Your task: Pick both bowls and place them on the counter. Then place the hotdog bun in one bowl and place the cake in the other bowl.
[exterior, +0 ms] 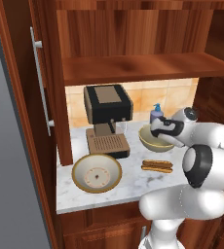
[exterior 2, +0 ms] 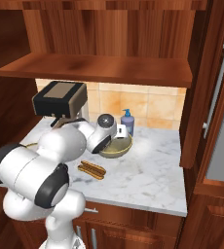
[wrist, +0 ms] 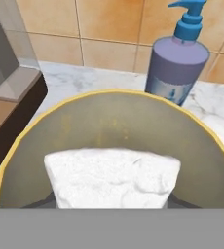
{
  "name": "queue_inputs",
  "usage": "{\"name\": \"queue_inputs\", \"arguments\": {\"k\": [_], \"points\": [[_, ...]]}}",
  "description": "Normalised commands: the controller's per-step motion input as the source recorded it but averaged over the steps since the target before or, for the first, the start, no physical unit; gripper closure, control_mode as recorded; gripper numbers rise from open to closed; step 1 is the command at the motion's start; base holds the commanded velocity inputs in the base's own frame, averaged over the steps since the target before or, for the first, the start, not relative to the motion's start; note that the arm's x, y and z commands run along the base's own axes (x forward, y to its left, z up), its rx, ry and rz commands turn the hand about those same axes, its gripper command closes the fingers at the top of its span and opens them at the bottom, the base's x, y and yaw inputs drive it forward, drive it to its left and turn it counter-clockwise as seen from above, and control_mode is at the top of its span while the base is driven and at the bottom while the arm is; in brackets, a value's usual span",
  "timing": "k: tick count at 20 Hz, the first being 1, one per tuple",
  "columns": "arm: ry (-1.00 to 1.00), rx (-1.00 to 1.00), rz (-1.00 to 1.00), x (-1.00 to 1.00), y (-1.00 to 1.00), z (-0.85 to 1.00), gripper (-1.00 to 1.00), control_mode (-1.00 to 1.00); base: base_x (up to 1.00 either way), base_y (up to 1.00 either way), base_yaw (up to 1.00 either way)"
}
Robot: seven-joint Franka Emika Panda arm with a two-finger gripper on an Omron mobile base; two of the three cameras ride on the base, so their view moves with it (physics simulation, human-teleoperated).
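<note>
Both bowls sit on the marble desk (exterior: 133,187) under the wooden shelf. The wide shallow bowl (exterior: 97,173) lies at the front left, just before the coffee machine (exterior: 106,119), with nothing in it. The deeper olive bowl (exterior: 153,141) stands further back, near the blue soap bottle (wrist: 182,65) by the tiled wall. The hotdog bun (exterior: 157,166) lies flat on the desk in front of the deeper bowl, apart from both bowls. The arm reaches over the deeper bowl, and the tool (exterior: 158,130) hangs right above its opening. In the hand view a pale, white-topped block (wrist: 111,177) fills the space just ahead of the tool, inside the rim of the deeper bowl; it seems to be the cake seen from its iced side, though no stripes show. The tool appears clamped on this block, its fingers hidden behind it, so whether the block touches the bowl's floor cannot be told.
</note>
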Motion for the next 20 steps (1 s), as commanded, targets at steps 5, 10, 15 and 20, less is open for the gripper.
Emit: {"name": "queue_inputs", "arguments": {"k": [5,10,15,20], "points": [[0.02,0.0,0.0,0.16,0.06,-0.11,1.0,-1.0,0.0,0.0,0.0],[0.07,0.0,0.0,0.12,0.05,-0.15,1.0,-1.0,0.0,0.0,0.0],[0.1,0.0,0.0,0.01,0.0,-0.17,1.0,-1.0,0.0,0.0,0.0],[0.07,0.0,0.0,0.02,0.0,-0.13,1.0,-1.0,0.0,0.0,0.0]]}}
